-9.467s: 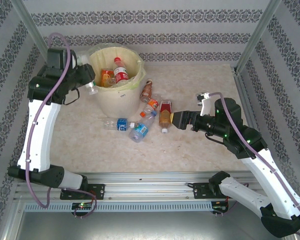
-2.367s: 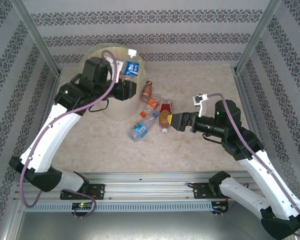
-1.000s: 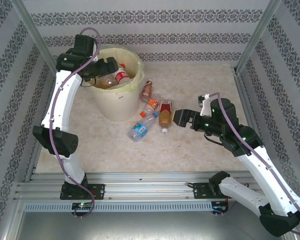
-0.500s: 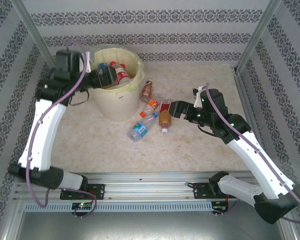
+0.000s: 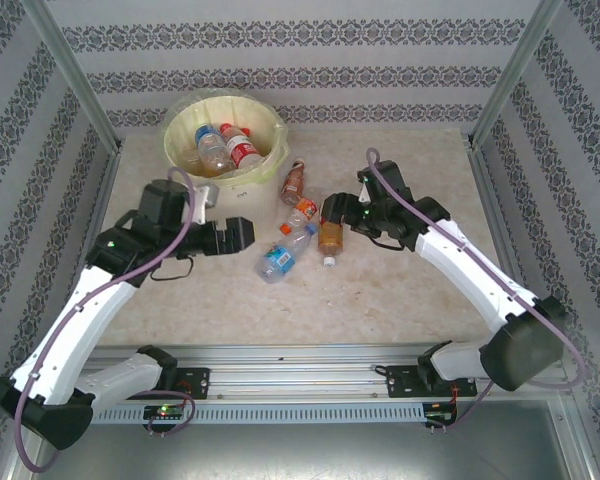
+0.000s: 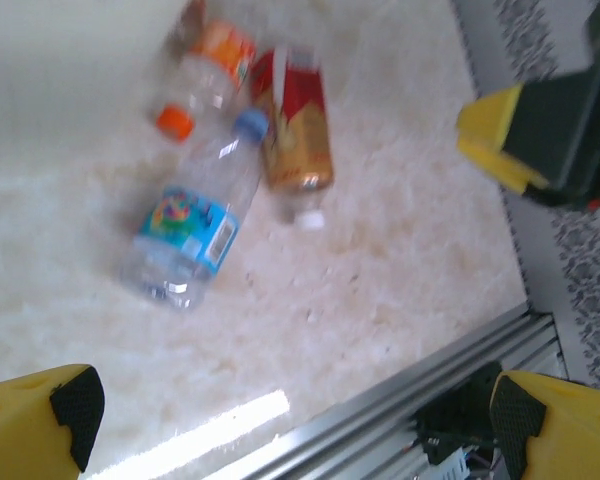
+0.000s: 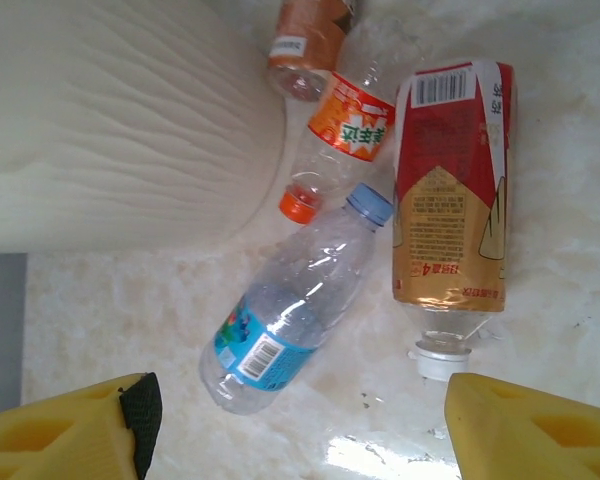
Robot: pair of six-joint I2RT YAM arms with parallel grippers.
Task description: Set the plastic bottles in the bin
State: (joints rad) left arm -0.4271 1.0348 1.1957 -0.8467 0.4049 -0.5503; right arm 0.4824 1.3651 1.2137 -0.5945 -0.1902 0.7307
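Four plastic bottles lie on the table right of the bin [image 5: 225,195]: a brown one [image 5: 294,180], an orange-label one [image 5: 302,210], a blue-label one [image 5: 283,252] and a red-label one [image 5: 329,236]. At least three more bottles [image 5: 230,150] lie inside the bin. My right gripper [image 5: 333,211] hovers over the red-label bottle [image 7: 450,215], open, fingers wide apart with nothing gripped. In the right wrist view the blue-label bottle [image 7: 290,315] lies ahead of the gripper [image 7: 300,420]. My left gripper [image 5: 235,235] is open, beside the bin, left of the blue-label bottle [image 6: 185,225].
The bin's ribbed wall [image 7: 110,120] stands close to the bottles on their left. A metal rail [image 5: 300,365] runs along the table's near edge. Patterned walls and frame posts [image 5: 505,85] enclose the table. The right gripper's yellow fingers [image 6: 525,130] show in front of the red-label bottle [image 6: 295,130].
My left arm has swung away from the bin's rim down over the table beside the bin. My right arm has reached left over the loose bottles.
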